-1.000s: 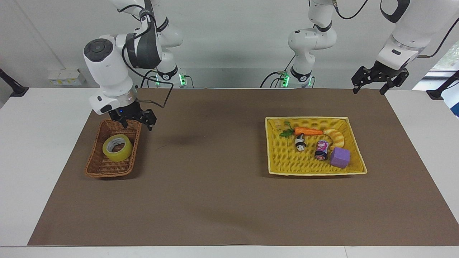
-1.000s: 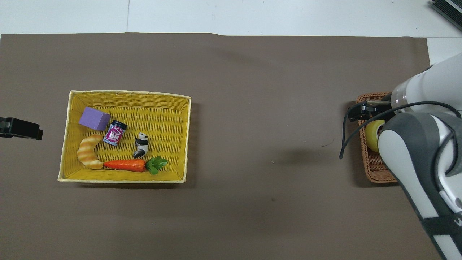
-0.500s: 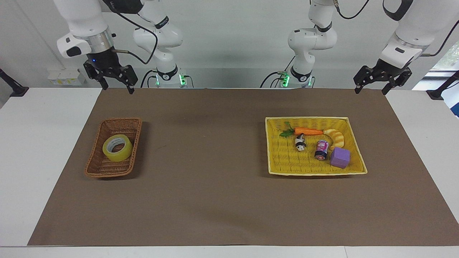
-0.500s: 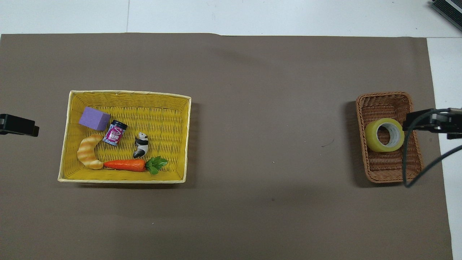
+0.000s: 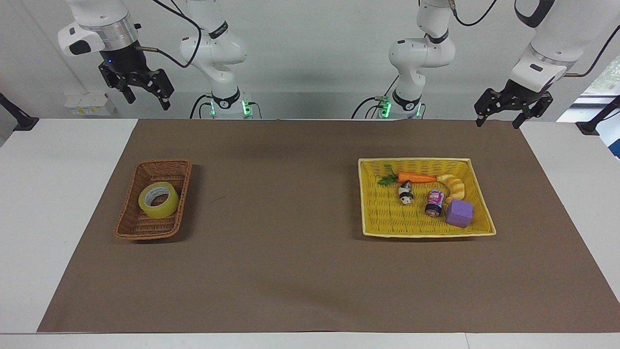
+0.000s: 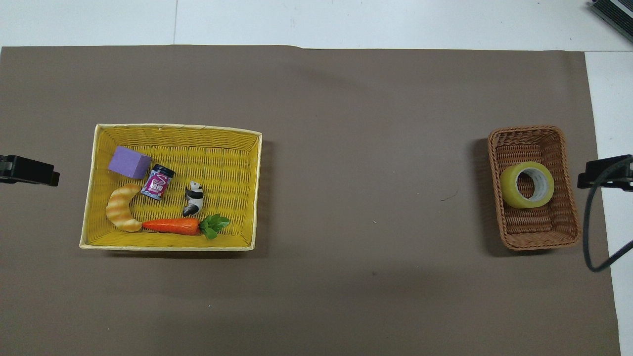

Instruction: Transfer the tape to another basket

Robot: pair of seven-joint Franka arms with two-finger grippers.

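The tape (image 5: 158,199) is a yellow roll with a whitish core. It lies in the dark brown wicker basket (image 5: 145,233) toward the right arm's end of the table. It also shows in the overhead view (image 6: 526,184), inside the basket (image 6: 539,243). My right gripper (image 5: 147,103) is open and empty, raised high over the mat's edge at the right arm's end, apart from the basket. My left gripper (image 5: 497,124) is open and empty, raised over the middle of the mat's edge at the left arm's end, where that arm waits.
A shallow yellow woven tray (image 5: 426,234) toward the left arm's end holds a carrot (image 5: 416,178), a croissant (image 5: 454,186), a panda figure (image 5: 405,193), a small jar (image 5: 434,202) and a purple cube (image 5: 459,213). A brown mat (image 5: 290,271) covers the table.
My right gripper has risen from just above the brown basket's rim and moved outward toward the right arm's end of the table, empty. The tape has stayed in the basket. The left arm has barely moved.
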